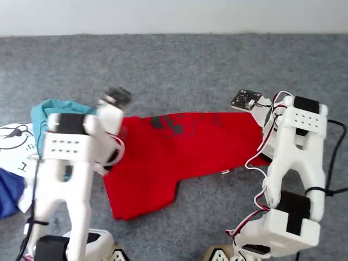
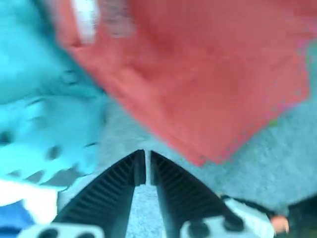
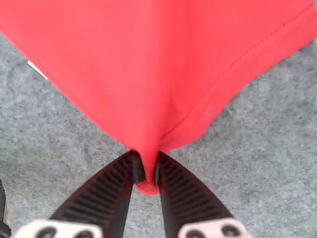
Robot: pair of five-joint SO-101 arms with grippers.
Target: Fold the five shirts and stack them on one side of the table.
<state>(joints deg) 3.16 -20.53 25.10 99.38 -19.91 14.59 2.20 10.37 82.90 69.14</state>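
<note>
At the right arm's fingertips, the right gripper (image 3: 147, 166) is clamped on a hemmed edge of the red shirt (image 3: 148, 74). A small fold of cloth is pinched between the closed jaws, and the fabric rises from them in a taut cone. The left gripper (image 2: 147, 158) is closed to a thin slit and holds nothing. It sits above the bare grey table (image 1: 190, 65), just beside a corner of the red shirt and near the teal shirt (image 2: 39, 99).

Procedure, as judged from this state:
1. Lift the pinched edge only enough to clear the table. A single pinch point lets the cloth sag and bunch.
2. Carry the edge across toward the opposite side, keeping the hem parallel to the shirt's far edge.
3. Use the left gripper to pin or take the near corner so the body does not drag.
4. Release only once the layer lies flat.

Farther out, the red shirt lies spread between the two arms, with one part reaching toward the arm bases. The teal shirt, a white shirt (image 1: 13, 141) and a blue shirt (image 1: 8, 196) lie bunched at the left edge, unfolded.

Markings: a dark print (image 1: 171, 124) on the red shirt, a small white label (image 1: 224, 172) at its edge, and dark drawing on the white shirt. None is legible.
</note>
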